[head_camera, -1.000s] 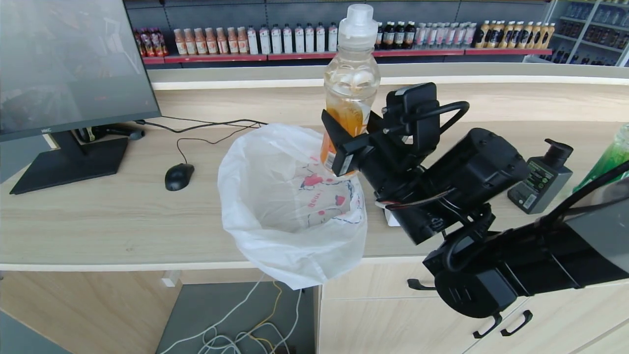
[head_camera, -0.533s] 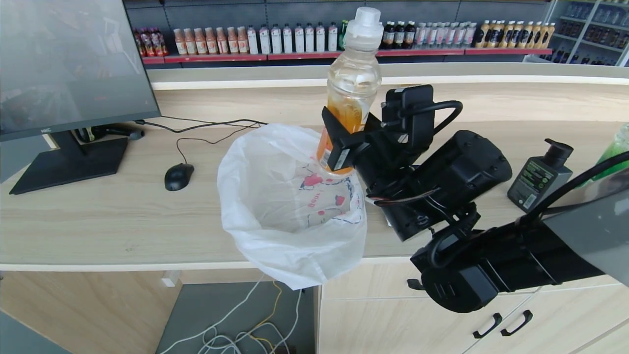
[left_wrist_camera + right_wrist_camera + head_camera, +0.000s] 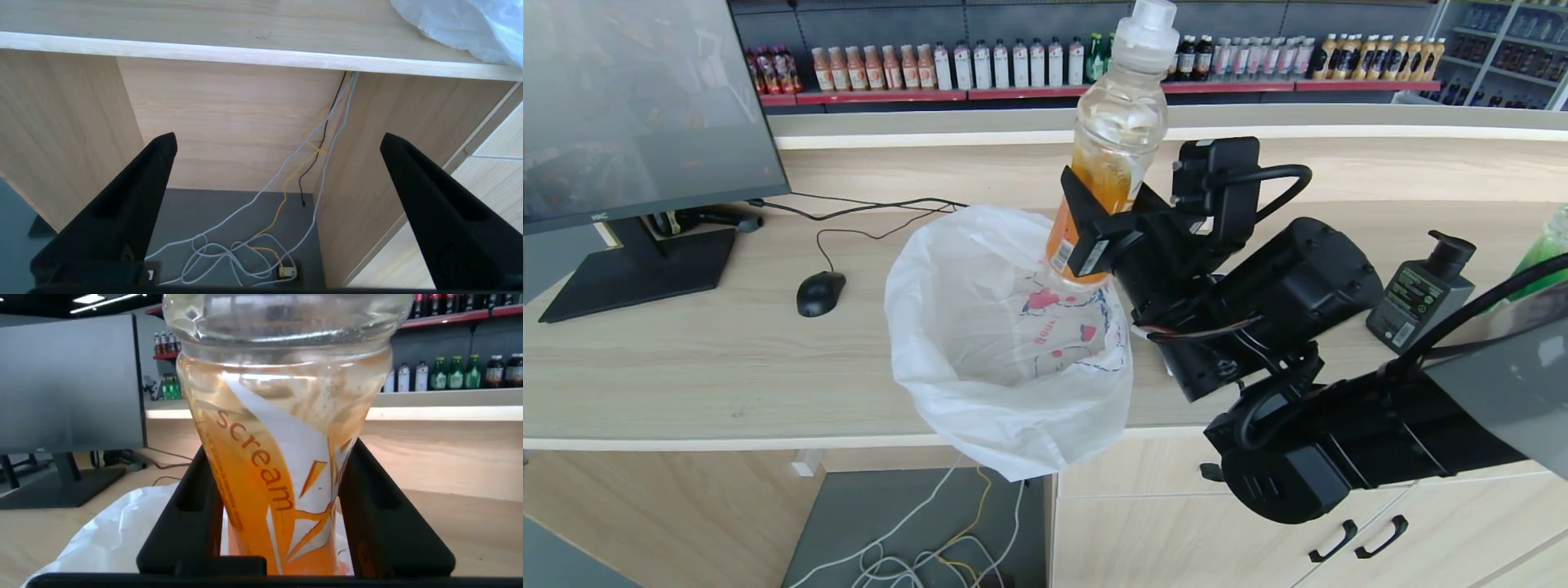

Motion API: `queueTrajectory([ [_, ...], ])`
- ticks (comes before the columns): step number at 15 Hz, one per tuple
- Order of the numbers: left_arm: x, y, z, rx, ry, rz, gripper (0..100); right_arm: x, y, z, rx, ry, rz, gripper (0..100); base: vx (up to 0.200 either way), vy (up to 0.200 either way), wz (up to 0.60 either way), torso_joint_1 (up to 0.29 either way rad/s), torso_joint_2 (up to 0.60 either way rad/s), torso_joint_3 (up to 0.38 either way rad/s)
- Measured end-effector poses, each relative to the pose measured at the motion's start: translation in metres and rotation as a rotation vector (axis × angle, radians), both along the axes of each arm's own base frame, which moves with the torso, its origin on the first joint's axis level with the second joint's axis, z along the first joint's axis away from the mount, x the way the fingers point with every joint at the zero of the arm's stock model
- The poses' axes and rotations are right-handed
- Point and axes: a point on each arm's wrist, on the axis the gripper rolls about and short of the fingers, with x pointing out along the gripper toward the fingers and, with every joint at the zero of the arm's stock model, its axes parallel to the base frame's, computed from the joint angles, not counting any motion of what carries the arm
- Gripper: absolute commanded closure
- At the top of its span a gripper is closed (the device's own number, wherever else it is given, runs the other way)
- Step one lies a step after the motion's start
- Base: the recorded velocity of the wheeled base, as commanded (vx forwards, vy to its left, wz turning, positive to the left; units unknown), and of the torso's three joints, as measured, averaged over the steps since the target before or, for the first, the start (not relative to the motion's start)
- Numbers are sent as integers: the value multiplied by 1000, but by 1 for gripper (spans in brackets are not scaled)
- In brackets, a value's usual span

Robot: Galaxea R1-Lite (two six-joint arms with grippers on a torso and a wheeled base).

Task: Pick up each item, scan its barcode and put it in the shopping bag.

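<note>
My right gripper (image 3: 1094, 220) is shut on an orange drink bottle (image 3: 1112, 143) with a white cap, held upright above the far right rim of the white shopping bag (image 3: 1005, 343). The bag stands open at the counter's front edge. In the right wrist view the bottle (image 3: 286, 457) sits between the two black fingers (image 3: 184, 514), with the bag (image 3: 122, 531) below it. My left gripper (image 3: 278, 212) hangs open below the counter edge, facing cables on the floor. A dark pump bottle (image 3: 1421, 298) and a green bottle (image 3: 1539, 261) stand on the counter at the right.
A monitor (image 3: 629, 106) on its stand sits at the counter's left, with a black mouse (image 3: 820, 293) and its cable between it and the bag. Shelves of bottles (image 3: 1029, 61) line the far wall. Cupboard doors with handles (image 3: 1356, 539) are under the counter.
My right gripper has tilted the orange drink bottle's top to the right, still over the bag's far rim. The bag and counter items have not moved.
</note>
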Motion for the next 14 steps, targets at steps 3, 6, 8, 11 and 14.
queueTrajectory([
  [3, 0, 0, 0, 0, 0, 0, 0, -2, -1, -4, 16, 12, 15, 100, 0, 0, 0, 0, 0, 0],
  [6, 0, 0, 0, -1, 0, 0, 0, -4, -2, -10, 8, 33, 23, 100, 0, 133, 0, 3, 0, 2],
  [8, 0, 0, 0, -2, 0, 1, 0, -5, -1, -11, 20, 45, 41, 100, 0, 200, 0, 2, 5, 0],
  [11, 0, 0, 0, -2, 0, 2, 0, -5, -2, -10, 36, 49, 48, 100, 0, 200, 0, 6, 1, 2],
  [14, 0, 0, 0, -3, 0, 1, 0, -6, -2, -12, 32, 55, 55, 100, 0, 200, 0, 7, 6, -2],
])
